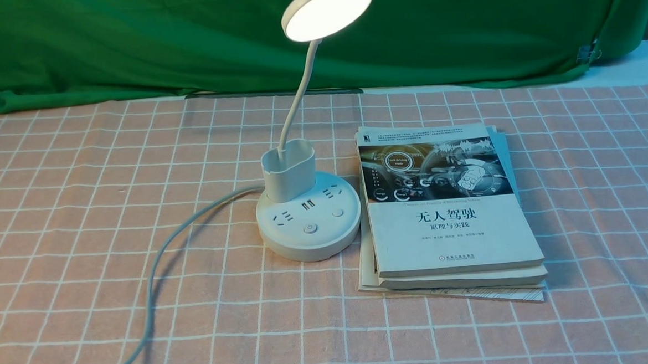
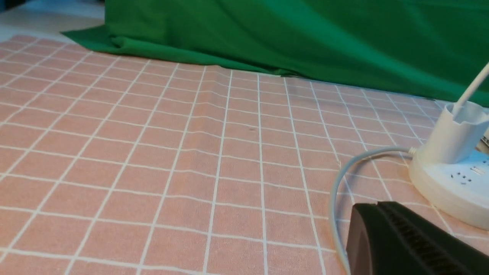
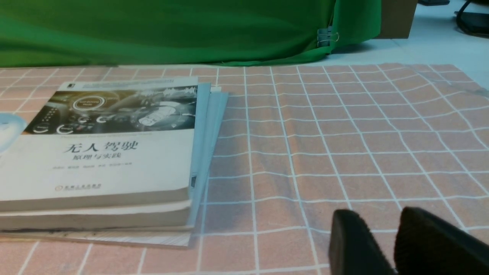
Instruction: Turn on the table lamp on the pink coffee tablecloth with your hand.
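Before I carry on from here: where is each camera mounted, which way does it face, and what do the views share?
Front view: between the arms, looking forward and down at the lit lamp and book stack; only a dark sliver shows, lower left, probably the left arm.
Left wrist view: on the left wrist, looking across the pink cloth, lamp at its edge; shut gripper shows.
Right wrist view: on the right wrist, looking over books and cloth; parted fingers show.
Front and left wrist views share the cord.
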Action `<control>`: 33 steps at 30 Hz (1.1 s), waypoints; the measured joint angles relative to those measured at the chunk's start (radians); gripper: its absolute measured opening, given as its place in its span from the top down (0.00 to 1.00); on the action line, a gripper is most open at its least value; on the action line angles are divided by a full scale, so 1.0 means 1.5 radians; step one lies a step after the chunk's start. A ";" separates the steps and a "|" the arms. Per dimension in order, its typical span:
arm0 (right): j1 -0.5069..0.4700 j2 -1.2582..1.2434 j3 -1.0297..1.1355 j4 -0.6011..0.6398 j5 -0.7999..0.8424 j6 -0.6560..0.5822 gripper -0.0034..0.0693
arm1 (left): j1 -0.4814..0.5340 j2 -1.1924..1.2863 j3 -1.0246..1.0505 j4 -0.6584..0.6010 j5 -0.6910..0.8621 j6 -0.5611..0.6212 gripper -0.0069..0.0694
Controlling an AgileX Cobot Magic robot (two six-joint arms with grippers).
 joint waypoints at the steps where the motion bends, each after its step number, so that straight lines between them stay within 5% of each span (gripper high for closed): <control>1: 0.000 0.000 0.000 0.000 0.000 0.000 0.62 | 0.000 -0.001 0.000 -0.001 0.001 0.000 0.89; 33: 0.000 0.000 0.000 0.000 0.001 0.000 0.62 | 0.000 -0.001 0.000 -0.010 0.007 0.033 0.88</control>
